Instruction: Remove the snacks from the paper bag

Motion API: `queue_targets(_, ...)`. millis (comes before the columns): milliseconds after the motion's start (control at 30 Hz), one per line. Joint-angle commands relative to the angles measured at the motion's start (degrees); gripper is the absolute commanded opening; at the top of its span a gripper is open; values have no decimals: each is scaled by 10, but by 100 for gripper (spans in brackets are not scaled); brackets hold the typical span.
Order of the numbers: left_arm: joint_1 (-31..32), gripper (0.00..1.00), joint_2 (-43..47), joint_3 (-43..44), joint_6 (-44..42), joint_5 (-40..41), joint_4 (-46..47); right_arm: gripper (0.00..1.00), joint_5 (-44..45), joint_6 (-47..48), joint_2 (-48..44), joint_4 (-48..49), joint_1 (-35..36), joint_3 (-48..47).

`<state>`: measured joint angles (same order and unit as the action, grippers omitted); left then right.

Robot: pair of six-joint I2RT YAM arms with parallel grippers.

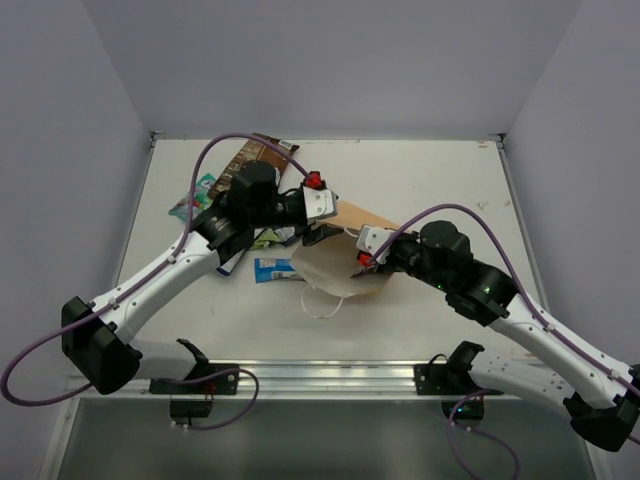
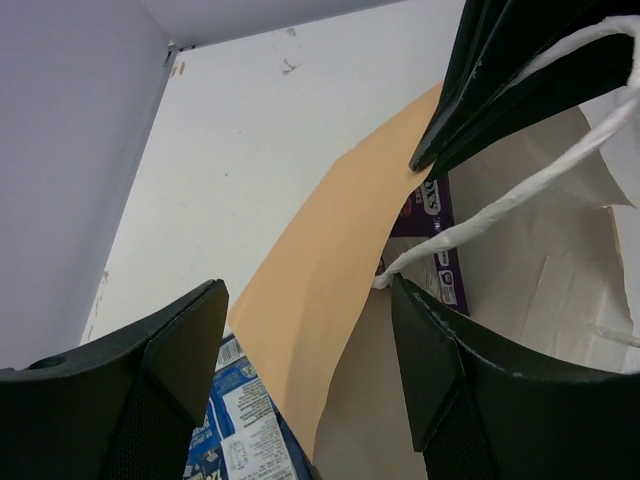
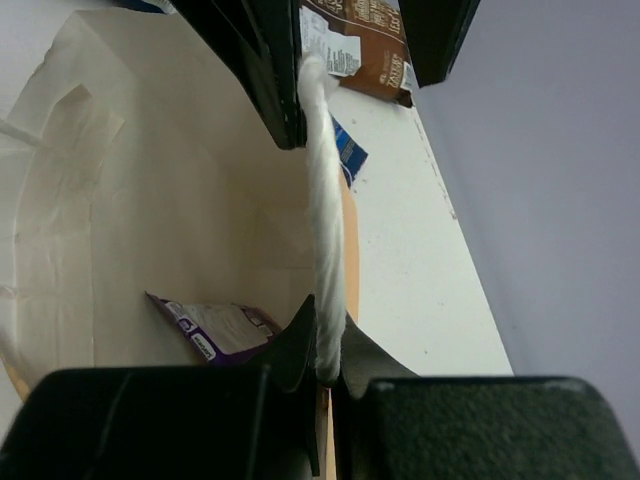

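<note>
The tan paper bag [image 1: 335,268] stands upright mid-table, mouth facing up. My right gripper [image 1: 362,260] is shut on its rim and white cord handle [image 3: 325,230]; its midpoint shows in the right wrist view [image 3: 331,372]. My left gripper [image 1: 322,232] is open, its jaws straddling the bag's wall [image 2: 330,270] at the mouth [image 2: 312,385]. A purple-edged packet [image 3: 212,330] lies inside the bag and also shows in the left wrist view [image 2: 438,235]. Outside lie a long brown packet [image 1: 246,157], a teal pouch [image 1: 194,196] and blue packets [image 1: 272,269].
The snacks on the table cluster at the back left beside the left arm. Another blue packet [image 2: 235,425] lies right under the left gripper. A second cord handle [image 1: 320,303] trails from the bag toward the near edge. Grey walls enclose the table on three sides.
</note>
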<state>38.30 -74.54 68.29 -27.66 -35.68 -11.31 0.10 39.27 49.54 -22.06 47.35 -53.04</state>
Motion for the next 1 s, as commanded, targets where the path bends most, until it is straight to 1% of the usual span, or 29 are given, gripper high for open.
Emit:
queue_targets(0, 21, 72, -16, 40, -57, -10, -20, 2, -19, -16, -1, -6, 2, -18)
queue_targets(133, 47, 67, -38, 58, -76, -4, -51, 2, -22, -20, -4, -2, 2, -12)
queue_targets(333, 50, 65, -42, 66, -101, 12, -88, 2, -17, -21, -10, 0, 2, -7)
queue_targets(400, 51, 59, -47, 69, -104, 20, -87, 1, -19, -24, -12, 1, 2, -6)
queue_targets(433, 51, 53, -52, 74, -104, 20, -89, 1, -21, -24, -12, 1, 1, -5)
queue_targets(500, 52, 48, -63, 82, -100, 21, -89, 2, -22, -28, -14, 0, 2, -4)
queue_targets(533, 53, 38, -66, 90, -99, 22, -88, 2, -23, -29, -15, 0, 2, -2)
queue_targets(600, 56, 28, -78, 98, -96, 25, -89, 2, -24, -33, -17, 0, 2, -3)
queue_targets(633, 58, 19, -81, 102, -95, 25, -89, 3, -25, -34, -19, 1, 2, -1)
queue_targets(700, 63, 9, -89, 108, -94, 28, -90, 6, -22, -38, -25, 1, 2, 1)
queue_targets(733, 64, 1, -89, 110, -93, 31, -90, 9, -19, -40, -27, 1, 2, 3)
queue_targets(767, 66, 0, -91, 112, -90, 33, -89, 21, -12, -45, -30, 1, 2, 2)
queue_targets(833, 69, 0, -94, 116, -80, 46, -87, 29, -9, -56, -41, -12, 2, 1)
queue_targets(867, 69, 0, -95, 119, -66, 48, -86, 35, -3, -60, -48, -17, 1, 2)
queue_targets(933, 71, 0, -99, 128, -44, 66, -72, 42, 21, -80, -70, -30, 1, 0)
queue_targets(967, 71, 0, -103, 133, -19, 74, -68, 48, 31, -99, -79, -37, 1, 0)
